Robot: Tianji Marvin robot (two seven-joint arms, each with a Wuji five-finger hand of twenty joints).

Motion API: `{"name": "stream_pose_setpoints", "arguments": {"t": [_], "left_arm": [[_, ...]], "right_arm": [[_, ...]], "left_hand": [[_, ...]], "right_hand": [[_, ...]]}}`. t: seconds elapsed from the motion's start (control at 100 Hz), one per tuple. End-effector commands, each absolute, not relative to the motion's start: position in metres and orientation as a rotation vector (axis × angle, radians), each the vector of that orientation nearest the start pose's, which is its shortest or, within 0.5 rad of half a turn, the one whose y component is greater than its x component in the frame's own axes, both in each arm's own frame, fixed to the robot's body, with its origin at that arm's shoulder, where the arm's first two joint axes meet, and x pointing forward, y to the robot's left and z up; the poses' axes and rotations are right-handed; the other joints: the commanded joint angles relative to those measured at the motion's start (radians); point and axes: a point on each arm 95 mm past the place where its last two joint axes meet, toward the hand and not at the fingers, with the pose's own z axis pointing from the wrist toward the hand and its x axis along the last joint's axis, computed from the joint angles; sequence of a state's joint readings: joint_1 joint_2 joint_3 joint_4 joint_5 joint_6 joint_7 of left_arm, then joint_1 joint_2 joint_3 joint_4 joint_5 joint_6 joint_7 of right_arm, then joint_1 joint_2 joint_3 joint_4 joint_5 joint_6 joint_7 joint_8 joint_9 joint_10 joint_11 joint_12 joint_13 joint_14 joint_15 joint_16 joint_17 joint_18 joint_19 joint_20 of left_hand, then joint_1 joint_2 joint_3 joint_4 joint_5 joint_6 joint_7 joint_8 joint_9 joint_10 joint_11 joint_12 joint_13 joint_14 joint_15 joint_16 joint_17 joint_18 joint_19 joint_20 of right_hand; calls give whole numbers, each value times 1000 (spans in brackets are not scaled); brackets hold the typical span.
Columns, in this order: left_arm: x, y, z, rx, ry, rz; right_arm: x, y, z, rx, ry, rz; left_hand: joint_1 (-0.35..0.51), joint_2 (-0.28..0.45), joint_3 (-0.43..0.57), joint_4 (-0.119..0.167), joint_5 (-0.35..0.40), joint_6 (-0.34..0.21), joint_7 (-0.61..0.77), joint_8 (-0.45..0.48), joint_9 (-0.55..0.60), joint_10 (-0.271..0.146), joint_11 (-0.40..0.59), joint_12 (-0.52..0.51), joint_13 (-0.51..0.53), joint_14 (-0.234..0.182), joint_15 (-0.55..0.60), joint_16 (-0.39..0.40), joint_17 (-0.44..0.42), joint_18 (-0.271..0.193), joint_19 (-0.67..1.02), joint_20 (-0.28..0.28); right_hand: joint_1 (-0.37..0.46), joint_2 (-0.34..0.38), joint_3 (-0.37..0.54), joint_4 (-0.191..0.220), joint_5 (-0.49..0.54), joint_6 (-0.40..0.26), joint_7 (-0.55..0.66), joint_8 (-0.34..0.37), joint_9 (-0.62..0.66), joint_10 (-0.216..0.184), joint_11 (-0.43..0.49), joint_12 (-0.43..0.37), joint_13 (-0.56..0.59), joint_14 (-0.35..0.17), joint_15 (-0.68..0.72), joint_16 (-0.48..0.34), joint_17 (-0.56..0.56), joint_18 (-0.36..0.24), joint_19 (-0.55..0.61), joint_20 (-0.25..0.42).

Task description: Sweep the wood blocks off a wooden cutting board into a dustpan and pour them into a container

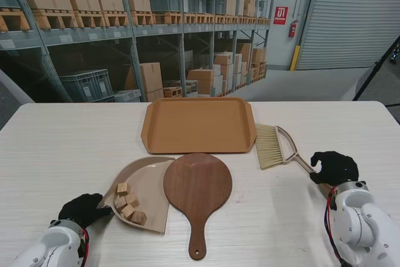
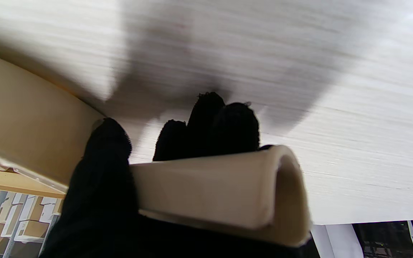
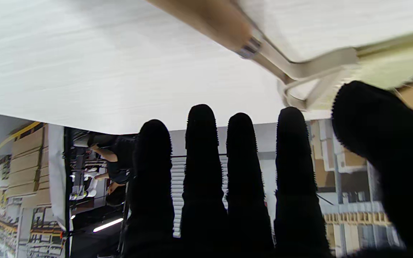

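Observation:
A beige dustpan (image 1: 145,193) lies left of the round wooden cutting board (image 1: 198,187), and several wood blocks (image 1: 128,203) sit inside it. My left hand (image 1: 83,209) is shut on the dustpan's handle (image 2: 221,190), thumb over it and fingers (image 2: 210,125) curled beneath. The board's top is bare. A brush (image 1: 277,146) with pale bristles lies on the table right of the board. My right hand (image 1: 335,167) is open over the brush handle (image 3: 210,18), fingers (image 3: 242,179) spread and holding nothing. The tan tray (image 1: 198,124) lies beyond the board.
Warehouse shelving with boxes and crates stands beyond the table's far edge. Bare tabletop stretches on the left and far right.

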State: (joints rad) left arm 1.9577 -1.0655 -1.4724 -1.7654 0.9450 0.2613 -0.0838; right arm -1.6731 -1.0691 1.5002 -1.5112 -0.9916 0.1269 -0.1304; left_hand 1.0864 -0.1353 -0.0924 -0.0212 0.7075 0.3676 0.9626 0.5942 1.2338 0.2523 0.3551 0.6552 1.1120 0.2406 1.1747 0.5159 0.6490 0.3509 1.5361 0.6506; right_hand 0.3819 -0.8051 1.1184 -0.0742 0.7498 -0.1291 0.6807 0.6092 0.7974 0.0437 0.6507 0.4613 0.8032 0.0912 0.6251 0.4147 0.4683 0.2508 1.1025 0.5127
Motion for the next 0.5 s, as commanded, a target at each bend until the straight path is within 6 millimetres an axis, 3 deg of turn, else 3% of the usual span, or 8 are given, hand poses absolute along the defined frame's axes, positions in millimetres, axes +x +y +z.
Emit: {"name": "stream_pose_setpoints", "arguments": {"t": [0.0,0.21,0.49], "left_arm": [[299,95,-381,-1663,1366,-1005],[299,95,-381,-1665,1365,-1005],[298,96,-381,-1669,1355,-1002]], "right_arm": [[395,-129,-325,1325,1169,1204],[407,-95,-306,1349,1154,1404],[428,-49,-291,1433,1117,1592]], "left_hand": [[116,81,103,5,114,-20,8,0,70,-264,838,0,100,-150,26,7,-2,-26,16,-16],[117,82,103,5,114,-20,8,0,70,-263,838,0,100,-151,26,7,-3,-27,17,-15],[118,86,102,4,114,-18,9,1,70,-263,838,0,100,-149,27,7,-3,-25,17,-15]], "right_hand": [[-36,32,-11,27,-23,18,-17,15,-25,18,-14,-14,-25,10,-28,-17,-15,30,-16,29],[-46,49,-35,28,-32,28,-34,10,-21,22,-32,-23,-16,14,-52,-26,-15,34,-21,29],[-107,188,-181,30,-72,83,-91,-21,-30,40,-79,-50,-21,29,-108,-43,-15,47,-59,10]]}}
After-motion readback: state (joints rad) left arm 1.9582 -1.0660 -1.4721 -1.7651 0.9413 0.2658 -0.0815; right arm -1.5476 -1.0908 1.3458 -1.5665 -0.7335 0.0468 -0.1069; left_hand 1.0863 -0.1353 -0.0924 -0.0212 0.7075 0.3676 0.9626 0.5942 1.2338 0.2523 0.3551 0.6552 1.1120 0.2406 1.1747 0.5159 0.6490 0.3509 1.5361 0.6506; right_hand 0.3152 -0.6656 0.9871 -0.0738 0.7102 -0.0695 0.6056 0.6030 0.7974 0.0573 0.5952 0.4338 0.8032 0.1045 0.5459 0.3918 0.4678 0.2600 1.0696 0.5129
